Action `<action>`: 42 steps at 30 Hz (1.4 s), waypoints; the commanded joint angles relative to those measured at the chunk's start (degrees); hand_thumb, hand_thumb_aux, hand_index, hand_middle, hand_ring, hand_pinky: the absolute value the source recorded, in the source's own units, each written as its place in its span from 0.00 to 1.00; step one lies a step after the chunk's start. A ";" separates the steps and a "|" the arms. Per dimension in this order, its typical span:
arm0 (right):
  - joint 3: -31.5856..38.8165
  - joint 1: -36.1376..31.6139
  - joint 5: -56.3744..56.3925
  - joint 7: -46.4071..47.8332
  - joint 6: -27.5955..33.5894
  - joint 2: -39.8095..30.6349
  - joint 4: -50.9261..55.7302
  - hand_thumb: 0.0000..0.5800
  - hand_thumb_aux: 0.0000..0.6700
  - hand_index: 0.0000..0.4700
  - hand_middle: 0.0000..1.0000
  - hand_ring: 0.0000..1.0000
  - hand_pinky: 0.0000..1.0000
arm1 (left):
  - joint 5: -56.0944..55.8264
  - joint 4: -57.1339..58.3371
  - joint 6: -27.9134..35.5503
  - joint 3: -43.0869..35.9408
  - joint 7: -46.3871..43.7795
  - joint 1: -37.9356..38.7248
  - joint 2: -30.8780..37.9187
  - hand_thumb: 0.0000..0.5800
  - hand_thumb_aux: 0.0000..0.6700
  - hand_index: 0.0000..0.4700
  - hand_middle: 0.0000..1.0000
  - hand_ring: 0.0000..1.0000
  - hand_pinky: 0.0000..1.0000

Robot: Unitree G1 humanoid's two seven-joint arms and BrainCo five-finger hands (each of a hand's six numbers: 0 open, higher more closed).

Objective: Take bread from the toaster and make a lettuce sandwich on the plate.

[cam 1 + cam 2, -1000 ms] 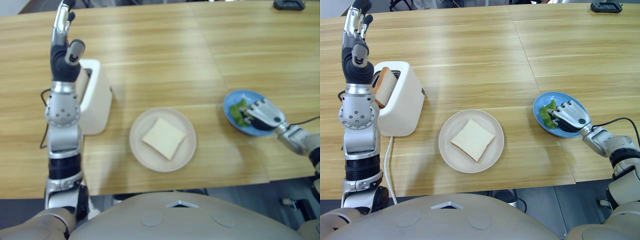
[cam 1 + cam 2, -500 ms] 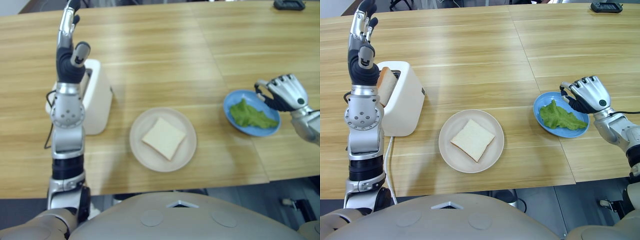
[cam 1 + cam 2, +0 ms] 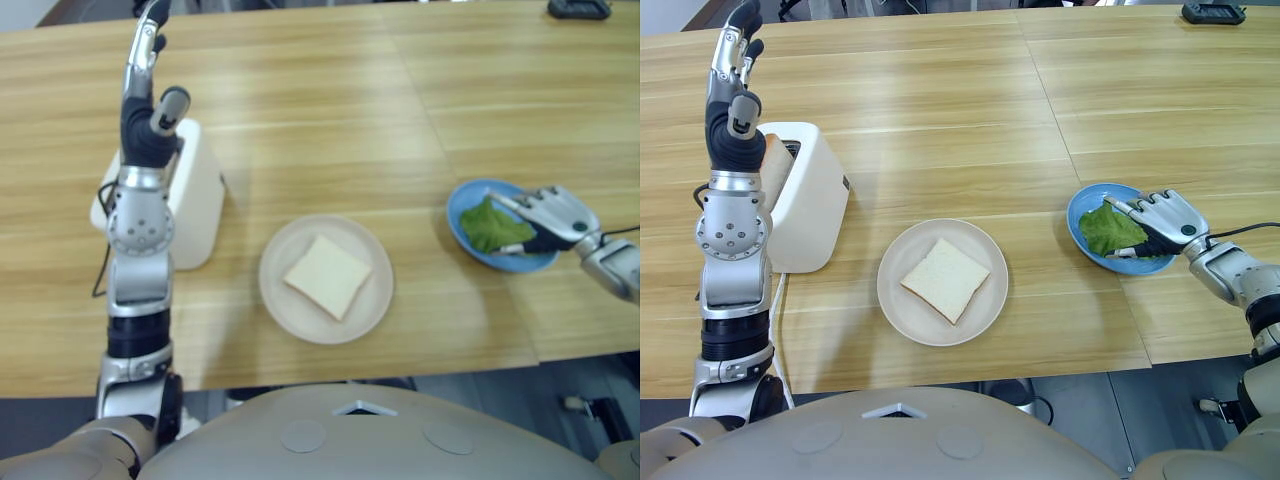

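Left hand (image 3: 733,110) hangs above the toaster (image 3: 805,205), spread wide and holding nothing. Right hand (image 3: 1165,225) lies on the lettuce (image 3: 1102,228) in the blue dish (image 3: 1110,264); whether it grips, I can't tell.

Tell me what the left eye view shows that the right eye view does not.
Left eye view: the left arm stands in front of the toaster. Right eye view: the arm stands beside the toaster; a bread slice in its slot and a white cable appear. Both: the plate with a second slice, the right hand over the lettuce on the blue plate.
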 commanded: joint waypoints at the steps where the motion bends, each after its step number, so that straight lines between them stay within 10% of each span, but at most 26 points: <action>1: 1.36 -0.95 -0.45 2.28 -1.25 -0.83 1.06 0.00 0.00 0.00 0.00 0.00 0.00 | 0.17 0.12 0.18 -0.04 -0.01 0.49 -0.05 0.00 0.00 0.00 0.00 0.00 0.00; 38: 13.92 -8.80 -6.24 1.80 5.79 7.48 14.91 0.00 0.00 0.00 0.00 0.00 0.00 | 1.19 -0.40 0.48 -0.07 -1.17 2.35 0.62 0.00 0.00 0.00 0.00 0.00 0.00; 39: 14.00 -8.71 -6.01 1.76 5.55 7.66 15.06 0.98 0.85 0.84 0.00 0.00 0.00 | 1.24 -0.39 0.52 -0.17 -1.27 2.32 0.64 0.00 0.00 0.00 0.00 0.00 0.00; 42: 13.89 -8.57 -5.20 1.58 4.85 8.07 15.18 1.00 1.00 0.98 0.00 0.00 0.00 | 1.30 -0.32 0.55 -0.19 -1.59 2.29 0.77 0.00 0.00 0.00 0.00 0.00 0.00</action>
